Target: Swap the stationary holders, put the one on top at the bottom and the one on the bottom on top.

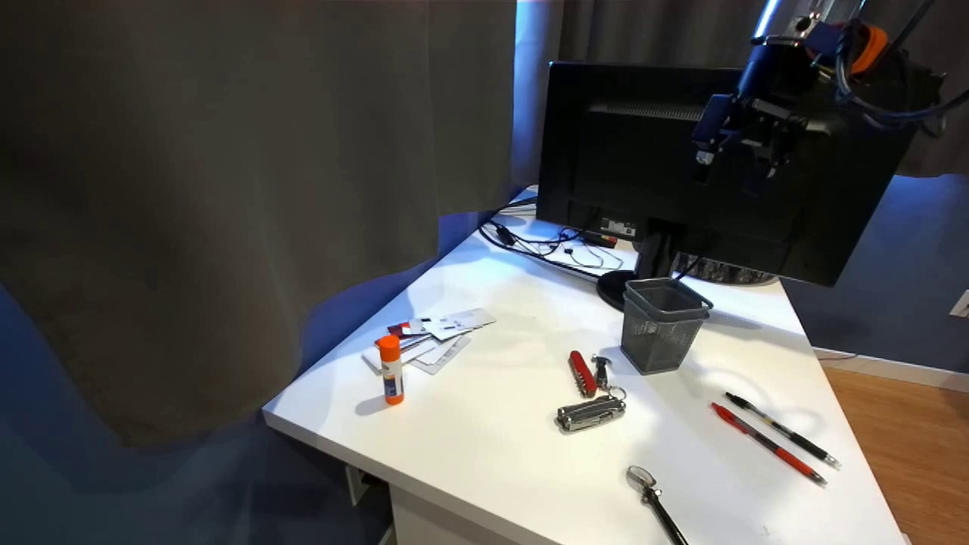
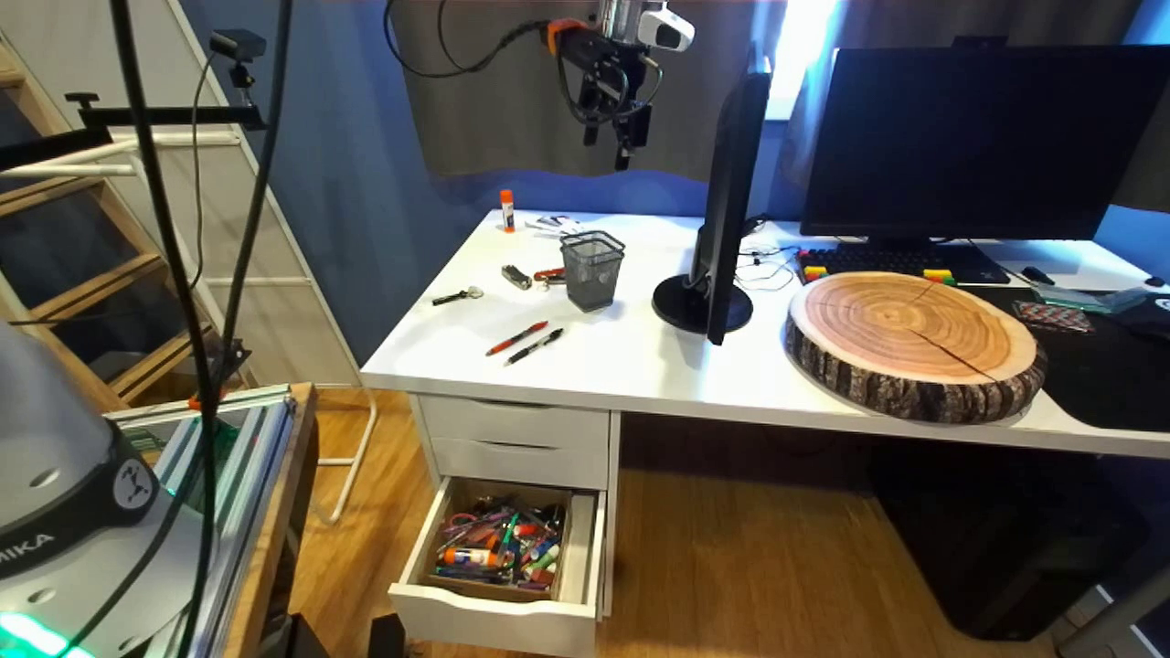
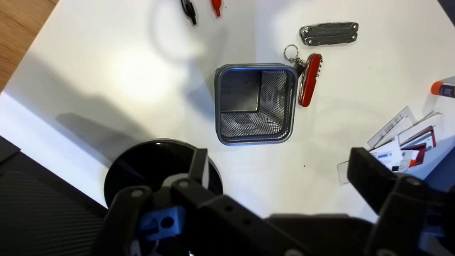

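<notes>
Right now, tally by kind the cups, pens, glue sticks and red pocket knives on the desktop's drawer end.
Cups: 2, upper cup stacked in lower cup
Pens: 2, red pen and black pen
Glue stick: 1
Red pocket knife: 1
Total: 6

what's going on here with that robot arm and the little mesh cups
The robot's open gripper hangs above the white desk, holding nothing. Its job is to swap two mesh cups, which stand nested on the desk beside a monitor. Neither cup is being handled right now, and these pictures don't settle whether the swap has been done.
</notes>
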Tool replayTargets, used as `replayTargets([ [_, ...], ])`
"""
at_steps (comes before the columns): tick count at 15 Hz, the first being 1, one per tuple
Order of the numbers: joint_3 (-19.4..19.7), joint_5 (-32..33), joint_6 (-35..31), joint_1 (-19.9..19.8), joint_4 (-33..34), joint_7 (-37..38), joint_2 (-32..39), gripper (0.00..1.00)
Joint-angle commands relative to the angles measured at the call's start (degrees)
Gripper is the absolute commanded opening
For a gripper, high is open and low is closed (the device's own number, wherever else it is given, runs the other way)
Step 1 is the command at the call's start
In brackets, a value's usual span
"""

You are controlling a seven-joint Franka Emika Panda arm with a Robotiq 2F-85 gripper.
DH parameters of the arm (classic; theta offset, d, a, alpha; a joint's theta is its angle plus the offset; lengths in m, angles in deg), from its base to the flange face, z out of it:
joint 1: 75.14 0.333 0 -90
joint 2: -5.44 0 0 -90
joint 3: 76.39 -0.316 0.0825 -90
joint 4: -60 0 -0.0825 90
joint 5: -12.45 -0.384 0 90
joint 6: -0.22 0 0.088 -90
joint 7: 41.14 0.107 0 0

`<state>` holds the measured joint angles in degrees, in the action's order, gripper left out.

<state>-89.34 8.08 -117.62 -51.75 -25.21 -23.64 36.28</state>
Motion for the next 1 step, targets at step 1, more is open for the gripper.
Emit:
replayTargets([
  [1,0.3,-0.1,0.3,0.3,0.1,0.1,0.0,1.00],
])
